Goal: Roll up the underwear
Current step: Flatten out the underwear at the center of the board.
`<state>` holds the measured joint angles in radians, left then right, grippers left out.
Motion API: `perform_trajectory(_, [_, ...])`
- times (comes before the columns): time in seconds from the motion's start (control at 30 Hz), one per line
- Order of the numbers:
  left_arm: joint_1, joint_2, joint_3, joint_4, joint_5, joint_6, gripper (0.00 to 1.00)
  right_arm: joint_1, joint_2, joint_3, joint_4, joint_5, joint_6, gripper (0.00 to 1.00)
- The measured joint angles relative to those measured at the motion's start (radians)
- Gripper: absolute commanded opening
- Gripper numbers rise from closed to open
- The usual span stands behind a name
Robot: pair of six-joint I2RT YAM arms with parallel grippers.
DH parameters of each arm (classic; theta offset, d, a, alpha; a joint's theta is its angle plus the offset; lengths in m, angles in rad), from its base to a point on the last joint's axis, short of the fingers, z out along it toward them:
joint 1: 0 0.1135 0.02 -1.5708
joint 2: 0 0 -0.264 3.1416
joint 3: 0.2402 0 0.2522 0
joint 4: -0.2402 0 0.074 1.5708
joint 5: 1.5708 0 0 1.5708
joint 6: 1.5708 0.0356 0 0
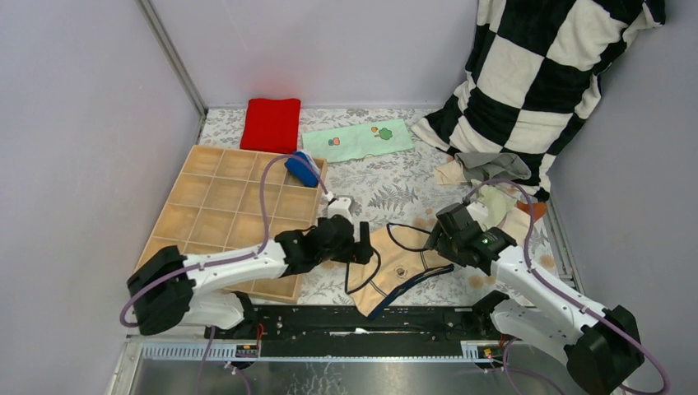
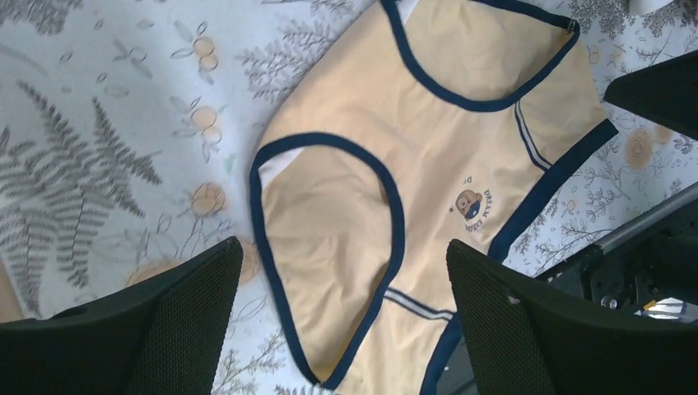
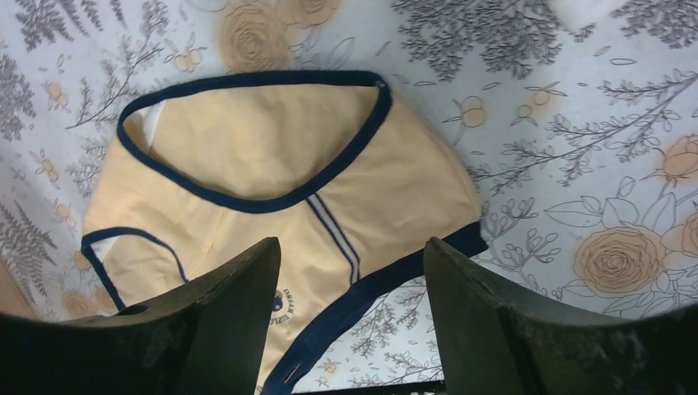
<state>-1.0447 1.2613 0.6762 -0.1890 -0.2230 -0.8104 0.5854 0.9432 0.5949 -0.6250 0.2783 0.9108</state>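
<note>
Tan briefs (image 2: 428, 164), navy trim, flat on floral tablecloth (image 1: 387, 185). Left gripper (image 2: 342, 321) and right gripper (image 3: 350, 321) both spread wide above them, empty. Wooden grid tray (image 1: 206, 197): one blue rolled brief (image 1: 301, 171) in far-right cell.

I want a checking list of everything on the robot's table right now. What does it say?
Surface: a flower-print cloth covers the table.
Job's things: tan briefs with dark trim lie flat between the tools; a heap of other briefs sits far right; a blue rolled piece rests in the wooden tray.
Clutter: red folded cloth and mint cartoon cloth at the back.
Tools: left tool and right tool are both open over the tan briefs.
Cables: purple cables run along both arms; one loops over the tray.
Surroundings: plain pale walls; a checkered cloth hangs in the far right corner.
</note>
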Motion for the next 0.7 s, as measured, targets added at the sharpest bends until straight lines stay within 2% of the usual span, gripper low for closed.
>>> perform_trajectory(0.27, [0.062, 0.189, 0.12, 0.043, 0.048, 0.154, 0.86, -0.132, -0.108, -0.143, 0.036, -0.082, 0.013, 0.73])
perform_trajectory(0.4, [0.093, 0.267, 0.159, 0.044, 0.065, 0.227, 0.83, -0.138, -0.143, -0.157, 0.038, -0.116, 0.013, 0.73])
perform_trajectory(0.7, [0.104, 0.468, 0.352, 0.054, 0.178, 0.411, 0.72, -0.14, -0.209, -0.151, 0.038, -0.133, 0.001, 0.73])
